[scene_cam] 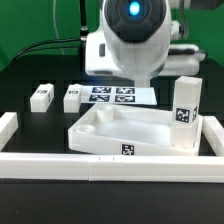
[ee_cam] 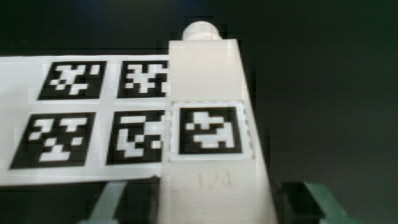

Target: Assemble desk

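My claw (ee_cam: 214,200) is clamped partway shut on a leg (ee_cam: 217,80), fingers (ee_cam: 306,202) against both sides, beside the marker board (ee_cam: 107,108).

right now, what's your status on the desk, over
hand shut on held leg, marker board beside it. desk top flat, upright leg at its end on the exterior view's right. nothing seen blocking.
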